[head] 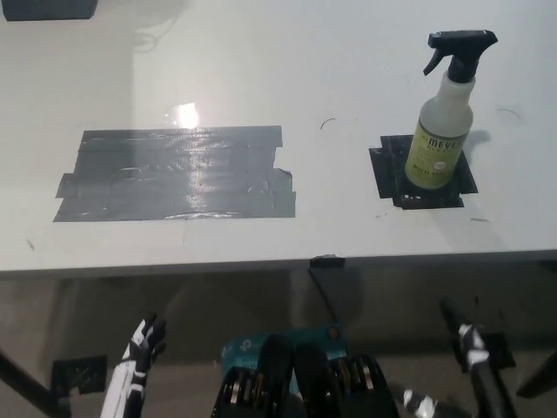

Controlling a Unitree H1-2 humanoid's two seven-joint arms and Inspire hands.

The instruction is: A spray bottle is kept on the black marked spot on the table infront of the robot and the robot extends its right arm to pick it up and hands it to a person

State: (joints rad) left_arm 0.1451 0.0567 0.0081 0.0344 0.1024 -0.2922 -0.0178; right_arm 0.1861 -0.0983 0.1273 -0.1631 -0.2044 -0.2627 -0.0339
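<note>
A spray bottle [444, 131] with a black trigger head, pale body and yellow-green label stands upright on a small black tape square [424, 177] at the right of the white table [331, 78]. My black right hand [466, 340] hangs low at the bottom right, below the table's front edge and well short of the bottle; it is too dark to read. My white left hand [144, 347] rests at the lower left, also below the table edge, holding nothing, fingers loosely apart.
A large patch of grey tape strips [174, 174] covers the table's left-middle. A dark object [48, 9] sits at the far left corner. The table's front edge [261, 261] runs across the picture above both hands.
</note>
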